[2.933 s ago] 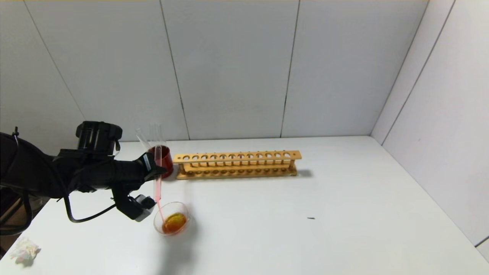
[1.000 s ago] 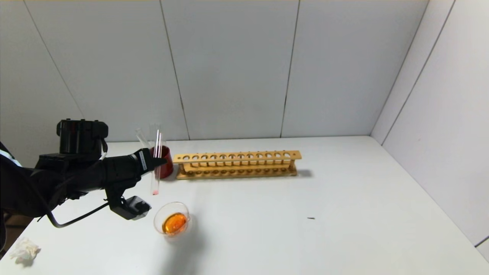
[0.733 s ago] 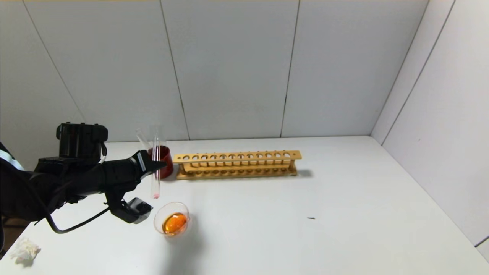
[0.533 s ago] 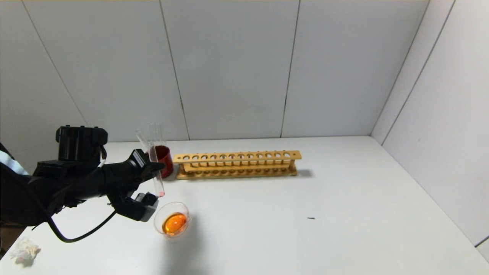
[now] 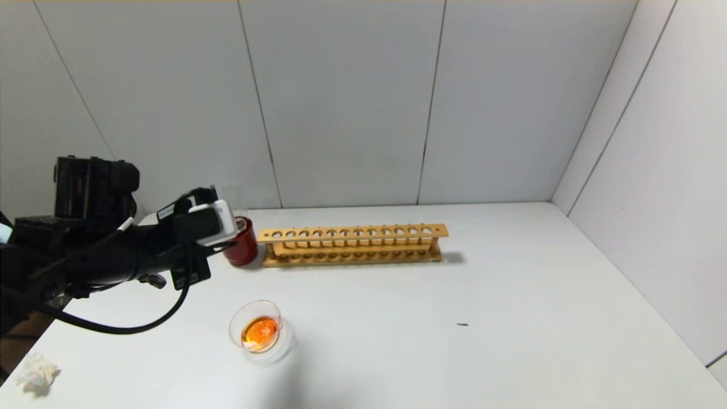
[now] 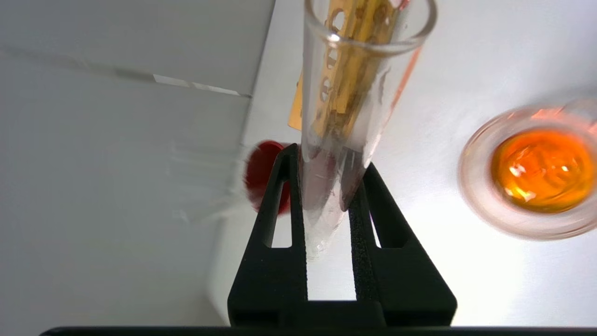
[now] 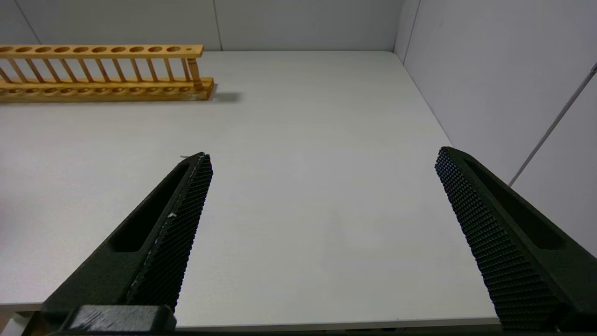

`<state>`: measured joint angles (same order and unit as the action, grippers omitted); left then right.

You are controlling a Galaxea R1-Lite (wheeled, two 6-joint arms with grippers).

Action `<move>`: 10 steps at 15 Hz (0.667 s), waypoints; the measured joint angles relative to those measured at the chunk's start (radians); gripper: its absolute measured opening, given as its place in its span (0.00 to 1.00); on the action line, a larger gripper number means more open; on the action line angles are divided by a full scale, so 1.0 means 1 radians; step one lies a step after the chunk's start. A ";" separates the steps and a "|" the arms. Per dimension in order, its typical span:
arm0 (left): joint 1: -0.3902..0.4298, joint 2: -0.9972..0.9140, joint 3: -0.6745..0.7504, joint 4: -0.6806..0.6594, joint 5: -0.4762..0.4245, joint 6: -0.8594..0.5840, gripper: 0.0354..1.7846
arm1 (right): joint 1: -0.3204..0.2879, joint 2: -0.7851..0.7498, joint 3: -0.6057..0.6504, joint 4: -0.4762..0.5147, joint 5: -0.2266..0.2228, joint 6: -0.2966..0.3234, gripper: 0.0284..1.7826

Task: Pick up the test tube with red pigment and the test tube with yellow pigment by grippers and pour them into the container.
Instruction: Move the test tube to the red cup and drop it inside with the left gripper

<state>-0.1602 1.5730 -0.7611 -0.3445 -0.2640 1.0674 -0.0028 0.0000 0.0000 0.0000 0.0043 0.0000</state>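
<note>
My left gripper (image 6: 329,161) is shut on the test tube with red pigment (image 6: 345,93), a slim clear tube that holds only a faint red film. In the head view the left gripper (image 5: 224,243) is beside the dark red cup, its white block on top, and it hides the tube. The container (image 5: 257,329), a clear glass dish, holds orange liquid on the table in front of the gripper; it also shows in the left wrist view (image 6: 536,177). The test tube with yellow pigment is not identifiable. My right gripper (image 7: 322,158) is open and empty above the table's front right.
A dark red cup (image 5: 243,244) stands at the left end of a long wooden tube rack (image 5: 352,244), with faint clear tubes (image 5: 232,196) rising from it. A crumpled tissue (image 5: 35,372) lies at the front left corner. White walls close the back and right.
The red stream into the dish has stopped. My left gripper has lifted away from the dish, moved back toward the red cup and rolled over, so the white block is now on top.
</note>
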 joint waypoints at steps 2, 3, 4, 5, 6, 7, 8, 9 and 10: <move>-0.004 -0.025 -0.108 0.136 -0.002 -0.235 0.16 | 0.000 0.000 0.000 0.000 0.000 0.000 0.98; -0.005 -0.026 -0.174 0.188 -0.009 -0.361 0.16 | 0.000 0.000 0.000 0.000 0.000 0.000 0.98; -0.005 -0.016 -0.221 0.206 -0.015 -0.468 0.16 | 0.000 0.000 0.000 0.000 0.000 0.000 0.98; -0.005 0.008 -0.269 0.191 -0.021 -0.587 0.16 | -0.001 0.000 0.000 0.000 0.000 0.000 0.98; -0.001 0.037 -0.303 0.145 -0.029 -0.697 0.16 | 0.000 0.000 0.000 0.000 0.000 0.000 0.98; 0.006 0.066 -0.326 0.084 -0.035 -0.780 0.16 | 0.000 0.000 0.000 0.000 0.000 0.000 0.98; 0.013 0.098 -0.341 0.034 -0.037 -0.845 0.16 | 0.000 0.000 0.000 0.000 0.000 0.000 0.98; 0.021 0.135 -0.360 -0.006 -0.039 -0.900 0.16 | 0.000 0.000 0.000 0.000 0.000 0.000 0.98; 0.033 0.171 -0.382 -0.026 -0.040 -0.945 0.16 | 0.000 0.000 0.000 0.000 0.000 0.000 0.98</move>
<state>-0.1268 1.7443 -1.1430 -0.3704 -0.3038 0.1226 -0.0028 0.0000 0.0000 0.0000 0.0043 0.0000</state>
